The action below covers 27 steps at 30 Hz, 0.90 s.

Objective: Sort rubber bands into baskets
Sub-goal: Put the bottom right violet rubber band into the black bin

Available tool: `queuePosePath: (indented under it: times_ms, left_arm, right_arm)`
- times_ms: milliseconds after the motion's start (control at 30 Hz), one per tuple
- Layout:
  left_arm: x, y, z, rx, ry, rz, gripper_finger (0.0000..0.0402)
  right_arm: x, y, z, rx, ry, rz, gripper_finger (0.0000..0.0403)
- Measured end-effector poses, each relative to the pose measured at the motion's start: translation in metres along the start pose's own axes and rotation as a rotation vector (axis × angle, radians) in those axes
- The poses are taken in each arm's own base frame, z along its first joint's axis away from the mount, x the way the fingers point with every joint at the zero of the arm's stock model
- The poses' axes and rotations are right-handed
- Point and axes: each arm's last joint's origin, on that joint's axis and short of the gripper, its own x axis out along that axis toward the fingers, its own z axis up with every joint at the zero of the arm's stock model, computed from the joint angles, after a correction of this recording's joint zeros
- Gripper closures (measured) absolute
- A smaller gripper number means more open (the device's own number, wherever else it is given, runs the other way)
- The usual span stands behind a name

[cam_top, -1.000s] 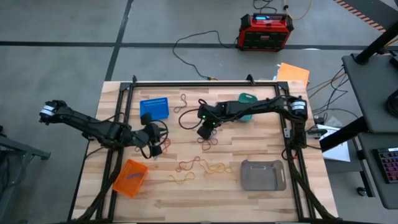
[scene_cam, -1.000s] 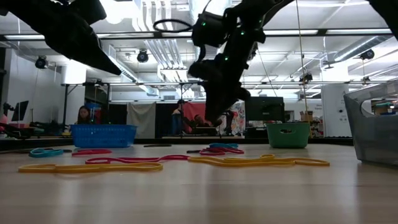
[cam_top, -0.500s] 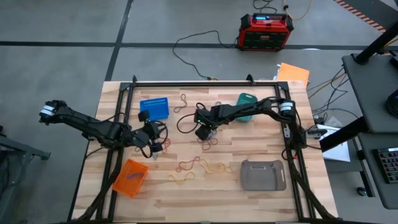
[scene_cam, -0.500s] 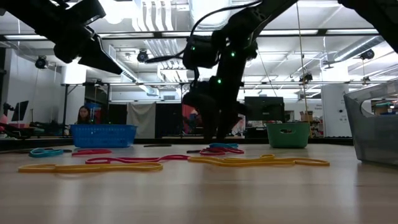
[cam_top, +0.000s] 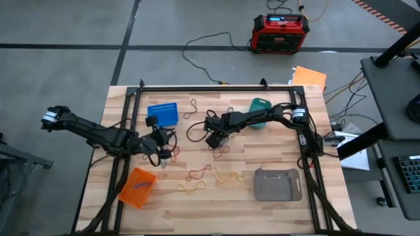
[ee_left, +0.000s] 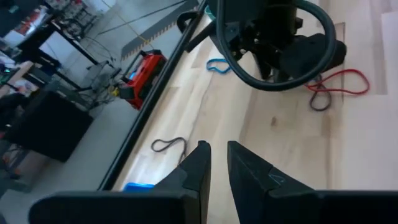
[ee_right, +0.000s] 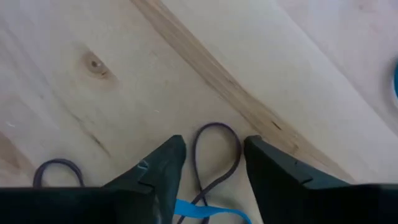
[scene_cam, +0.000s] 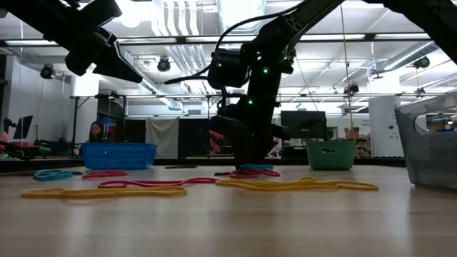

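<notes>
Both arms are basically all black, chunky jointed segments with black cables looping off them. The left arm [cam_top: 98,134] has a white-banded joint out at its 9 o'clock end, and the right arm [cam_top: 262,117] has a similar silver-white collar near 3 o'clock. Little green LEDs glow on the right arm's wrist. Wedge-shaped dark fingers [ee_right: 158,168], matte.

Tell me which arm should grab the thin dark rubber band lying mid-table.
Right. The right gripper is open, low at the table, its fingers straddling the thin dark rubber band; the left gripper sits farther off.
</notes>
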Motion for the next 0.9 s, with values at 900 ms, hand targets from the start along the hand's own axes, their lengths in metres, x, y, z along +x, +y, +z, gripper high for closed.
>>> queuePosePath:
  times_ms: [900]
  left_arm:
    - [0.001,0.001,0.003,-0.112,-0.022,0.010,0.0364]
  right_arm:
    - [-0.110,0.014,-0.002,-0.256,-0.264,0.093,0.0391]
